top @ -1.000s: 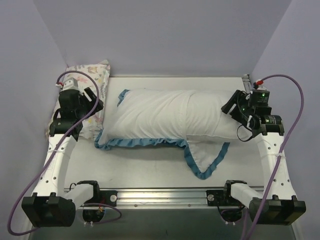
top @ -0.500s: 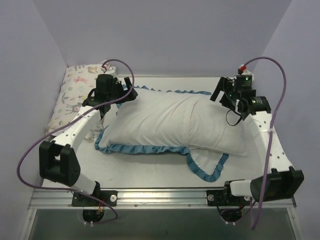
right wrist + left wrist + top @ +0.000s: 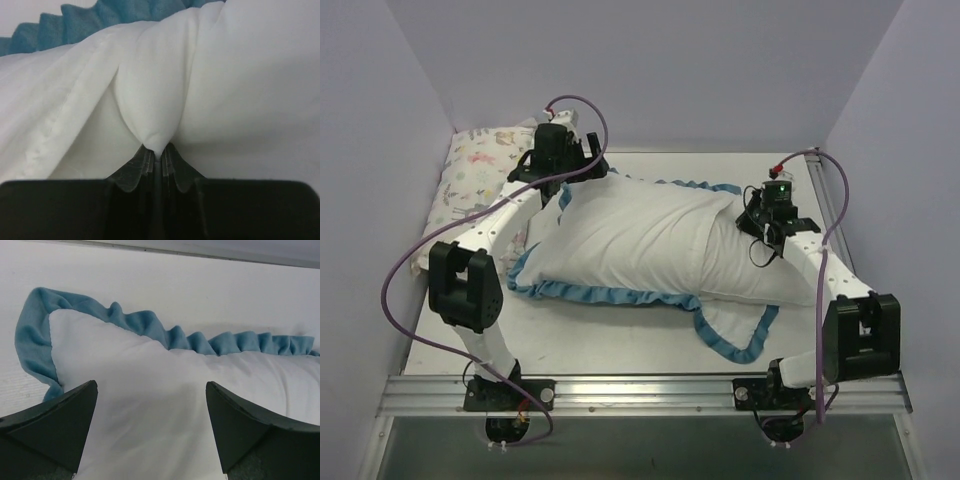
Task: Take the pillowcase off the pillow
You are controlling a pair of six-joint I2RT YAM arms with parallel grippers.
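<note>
The pillowcase (image 3: 620, 230) lies across the table with its white face up and its blue ruffled trim (image 3: 145, 322) around the edge. The plain white pillow (image 3: 788, 282) pokes out of its right end. My left gripper (image 3: 568, 172) hovers open over the case's back left corner, white cloth showing between its fingers (image 3: 75, 410) in the left wrist view. My right gripper (image 3: 758, 228) is shut on a pinch of the pillow (image 3: 240, 90), just right of the pillowcase's hemmed edge (image 3: 60, 110). In the right wrist view the right gripper (image 3: 159, 149) has white cloth bunched into its closed jaws.
A small pastel animal-print pillow (image 3: 470, 180) lies against the left wall, behind my left arm. Lilac walls close in the back and both sides. A loose trimmed flap (image 3: 735, 335) of the case rests near the front rail (image 3: 650, 390).
Both arms swung in from the table's sides. The left gripper reached the case's back left corner and opened wide. The right gripper moved left onto the pillow's end and shut.
</note>
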